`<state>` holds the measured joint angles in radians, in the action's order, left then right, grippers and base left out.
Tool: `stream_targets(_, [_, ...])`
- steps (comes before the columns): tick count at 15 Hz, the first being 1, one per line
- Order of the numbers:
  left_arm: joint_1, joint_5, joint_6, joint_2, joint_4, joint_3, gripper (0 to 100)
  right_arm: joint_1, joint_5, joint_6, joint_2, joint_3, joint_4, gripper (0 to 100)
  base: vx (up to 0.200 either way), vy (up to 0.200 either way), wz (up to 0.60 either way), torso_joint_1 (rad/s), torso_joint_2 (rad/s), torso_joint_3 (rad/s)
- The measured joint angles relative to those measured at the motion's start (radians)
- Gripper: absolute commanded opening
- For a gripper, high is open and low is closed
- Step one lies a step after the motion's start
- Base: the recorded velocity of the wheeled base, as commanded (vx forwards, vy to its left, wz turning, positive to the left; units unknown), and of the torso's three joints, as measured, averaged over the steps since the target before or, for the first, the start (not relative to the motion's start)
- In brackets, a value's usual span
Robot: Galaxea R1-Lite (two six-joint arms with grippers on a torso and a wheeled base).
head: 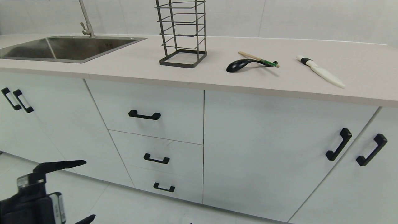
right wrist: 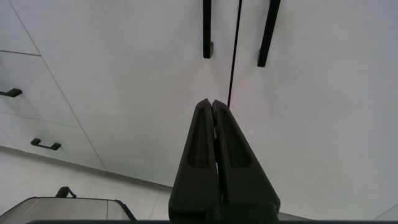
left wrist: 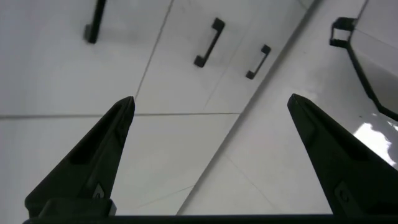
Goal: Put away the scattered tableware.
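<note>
On the pale countertop (head: 217, 77) lie a black spoon (head: 242, 64), a wooden chopstick (head: 258, 58) with a green band resting across the spoon's handle, and a white knife (head: 321, 72) with a black band. A dark wire rack (head: 183, 34) stands left of them. My left gripper (head: 85, 189) hangs low at the bottom left, in front of the cabinets and above the floor, open and empty (left wrist: 211, 106). My right gripper (right wrist: 212, 106) is shut on nothing, pointing at the white cabinet doors.
A steel sink (head: 65, 48) with a tap (head: 85, 18) is set in the counter at the far left. Below are a stack of three drawers (head: 152, 137) with black handles and cabinet doors with black handles (head: 339, 144). Tiled floor (head: 124, 208) lies beneath.
</note>
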<state>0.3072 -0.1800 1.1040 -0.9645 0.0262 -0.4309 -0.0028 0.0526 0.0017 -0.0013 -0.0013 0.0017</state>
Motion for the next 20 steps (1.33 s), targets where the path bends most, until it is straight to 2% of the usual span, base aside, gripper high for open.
stream_targets(1, [0.024,-0.003,0.028,-0.051,-0.003,-0.015,100,0.0,0.0,0.0,0.0,0.0,0.0,0,0.0,0.0,0.0,0.0,0.0,0.0])
stream_targets(3, [0.053,-0.007,0.13,-0.19,-0.023,-0.067,100,0.0,0.0,0.0,0.0,0.0,0.0,0,0.0,0.0,0.0,0.0,0.0,0.0])
stream_targets(5, [0.052,-0.011,0.225,-0.353,-0.037,-0.123,100,-0.001,0.0,0.0,0.0,0.0,0.0,0,0.0,0.0,0.0,0.0,0.0,0.0])
stream_targets(7, [0.033,-0.015,0.284,-0.517,-0.071,-0.165,100,0.0,0.0,0.0,0.0,0.0,0.0,0,0.0,0.0,0.0,0.0,0.0,0.0])
stream_targets(9, [0.019,-0.016,0.307,-0.648,-0.162,-0.187,100,0.0,0.0,0.0,0.0,0.0,0.0,0,0.0,0.0,0.0,0.0,0.0,0.0])
stream_targets(11, [0.011,-0.016,0.307,-0.737,-0.211,-0.195,100,0.0,0.0,0.0,0.0,0.0,0.0,0,0.0,0.0,0.0,0.0,0.0,0.0])
stream_targets(18, [-0.013,-0.019,0.305,-0.847,-0.235,-0.198,100,0.001,0.0,0.0,0.0,0.0,0.0,0,0.0,0.0,0.0,0.0,0.0,0.0])
stream_targets(20, [-0.036,-0.018,0.305,-0.857,-0.295,-0.196,100,0.0,0.0,0.0,0.0,0.0,0.0,0,0.0,0.0,0.0,0.0,0.0,0.0])
